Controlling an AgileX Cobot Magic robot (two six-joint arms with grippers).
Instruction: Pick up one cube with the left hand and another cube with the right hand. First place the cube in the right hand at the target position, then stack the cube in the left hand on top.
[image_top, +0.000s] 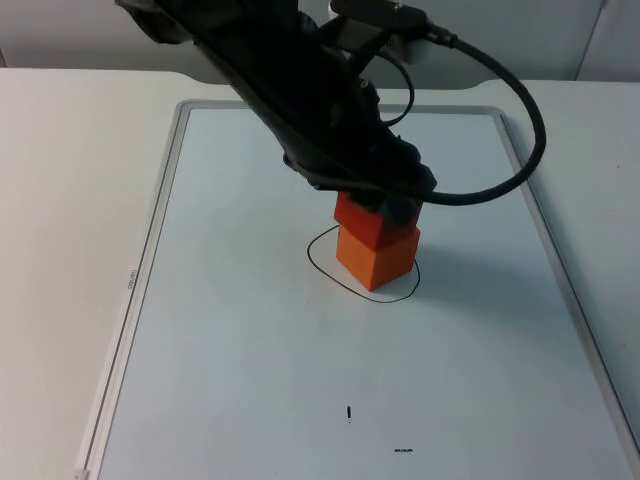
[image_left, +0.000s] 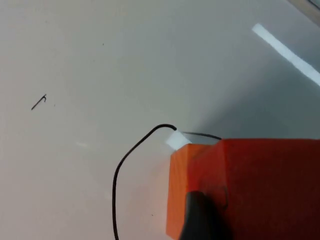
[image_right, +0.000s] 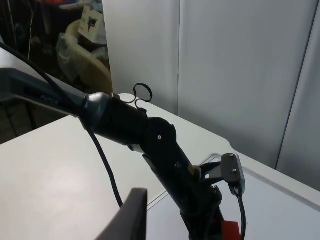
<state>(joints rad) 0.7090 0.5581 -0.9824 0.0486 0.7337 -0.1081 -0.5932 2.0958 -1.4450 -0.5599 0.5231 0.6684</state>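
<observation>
Sitting skewed: red cube (image_top: 352, 211) atop orange cube (image_top: 378, 255).

The left arm (image_top: 270, 80) is stretched from the upper left of the top view down to the frame's centre, where the left gripper (image_top: 378, 208) is closed on the red cube (image_top: 356, 215). In the right wrist view the left arm is seen reaching downward.

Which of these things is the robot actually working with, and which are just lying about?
In use: red cube held by left pincer, on orange cube, inside drawn ring.
Lying about: whiteboard, small pen marks.
</observation>
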